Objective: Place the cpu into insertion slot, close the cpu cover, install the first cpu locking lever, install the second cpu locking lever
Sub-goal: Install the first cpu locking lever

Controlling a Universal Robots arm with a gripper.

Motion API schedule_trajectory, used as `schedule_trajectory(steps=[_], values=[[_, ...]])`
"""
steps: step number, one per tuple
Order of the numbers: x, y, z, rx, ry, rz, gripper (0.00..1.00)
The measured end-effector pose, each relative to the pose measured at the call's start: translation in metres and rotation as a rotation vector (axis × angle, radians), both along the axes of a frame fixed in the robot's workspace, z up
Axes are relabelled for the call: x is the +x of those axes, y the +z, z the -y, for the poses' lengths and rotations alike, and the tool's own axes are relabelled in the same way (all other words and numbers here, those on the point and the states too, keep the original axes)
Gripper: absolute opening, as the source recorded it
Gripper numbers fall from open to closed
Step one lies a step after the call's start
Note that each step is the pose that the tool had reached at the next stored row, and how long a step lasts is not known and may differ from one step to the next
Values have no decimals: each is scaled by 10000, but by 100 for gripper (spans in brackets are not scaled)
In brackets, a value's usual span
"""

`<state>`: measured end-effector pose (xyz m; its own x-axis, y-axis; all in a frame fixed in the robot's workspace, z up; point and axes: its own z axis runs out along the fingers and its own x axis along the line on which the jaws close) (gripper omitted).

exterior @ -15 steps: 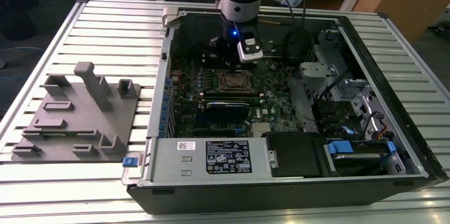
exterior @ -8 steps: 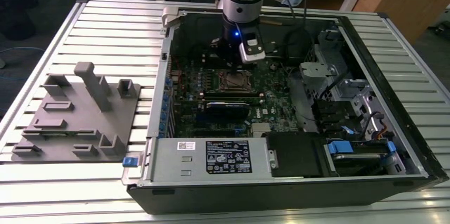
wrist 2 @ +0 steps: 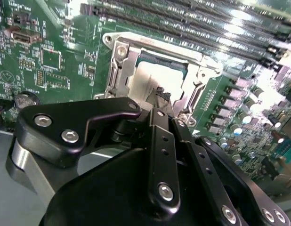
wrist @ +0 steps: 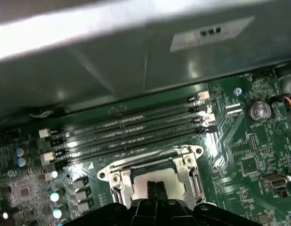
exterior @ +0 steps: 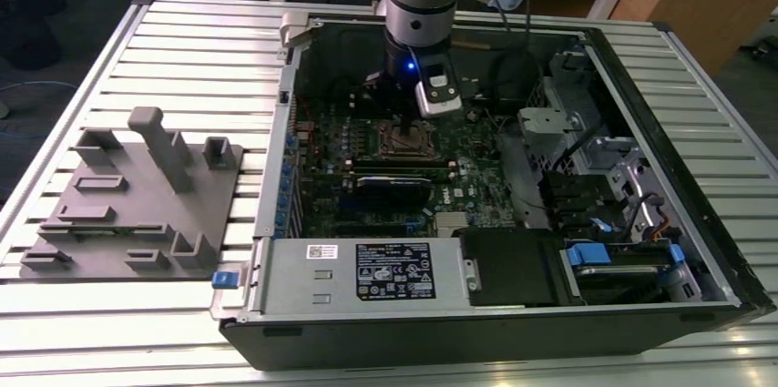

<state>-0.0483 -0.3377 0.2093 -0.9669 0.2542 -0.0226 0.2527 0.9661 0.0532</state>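
Observation:
The insertion slot (exterior: pixel 405 141) sits in the green board inside the open computer case. In both wrist views the cpu (wrist: pixel 157 177) (wrist 2: pixel 148 77) lies flat in it, its pale metal top showing through the window of the cpu cover (wrist: pixel 118 181) (wrist 2: pixel 118 66), which lies down around it. My gripper (wrist: pixel 155 189) (wrist 2: pixel 159 93) (exterior: pixel 402 123) hangs straight over the cpu, its dark fingertips pressed together and close to the chip's top, with nothing seen between them. Whether they touch the chip I cannot tell. The gripper's body hides the near side of the socket.
Long black memory slots (wrist: pixel 131 132) run beside the socket, with a coin battery (wrist: pixel 258 110) farther off. The case wall (exterior: pixel 277 146), a dark card (exterior: pixel 392 188) and the power supply (exterior: pixel 395 270) ring the board. A grey fixture (exterior: pixel 134 196) stands on the slatted table at the exterior view's left.

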Motion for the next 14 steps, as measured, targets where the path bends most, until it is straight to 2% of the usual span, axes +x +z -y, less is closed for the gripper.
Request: schedule_trajectory(steps=[2,7,14], values=[[0,8,2,13,4,-2,10],[0,94,2,61,22,-4,10],[0,86,2,82,815,-6,10]])
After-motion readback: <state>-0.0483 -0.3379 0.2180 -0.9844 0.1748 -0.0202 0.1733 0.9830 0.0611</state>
